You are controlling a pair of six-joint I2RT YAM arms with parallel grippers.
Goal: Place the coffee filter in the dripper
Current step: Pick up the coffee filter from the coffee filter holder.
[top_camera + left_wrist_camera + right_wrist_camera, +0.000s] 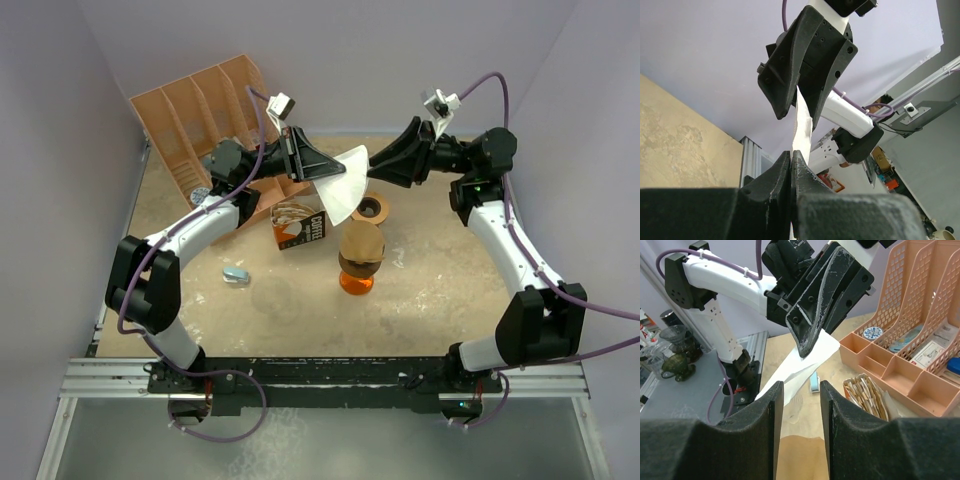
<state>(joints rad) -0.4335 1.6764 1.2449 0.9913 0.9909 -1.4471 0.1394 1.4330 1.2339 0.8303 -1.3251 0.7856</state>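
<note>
The sandy, mottled tabletop (440,290) fills the floor of a pale-walled enclosure. At its far left corner lies a peach mesh desk organizer (200,110); the right wrist view shows small items in its compartments.

The left arm (200,230) and the right arm (510,250) both reach to the far middle, and their black end effectors meet nose to nose in the air above the tabletop.

The left end effector (338,172) is fully closed, its fingers pinching the white coffee filter (345,195); in its own wrist view the paper rises straight out from between the two pressed tips.

The right end effector (378,172) stands partly open. Its fingers straddle the opposite edge of the filter with a clear gap between them, and whether either pad touches the paper cannot be told.

The filter hangs as a flat fan between the two end effectors, its wide curved edge drooping towards the near side, held up off the tabletop and just beyond the dripper.

A coffee box (298,224) stands below the left end effector.

The dripper (360,260), brown on top with an orange base, stands near the middle of the tabletop, just right of the box.

A brown ring (373,209) lies just behind it.

A small blue-grey object (235,274) lies to the left, well apart from the dripper.
</note>
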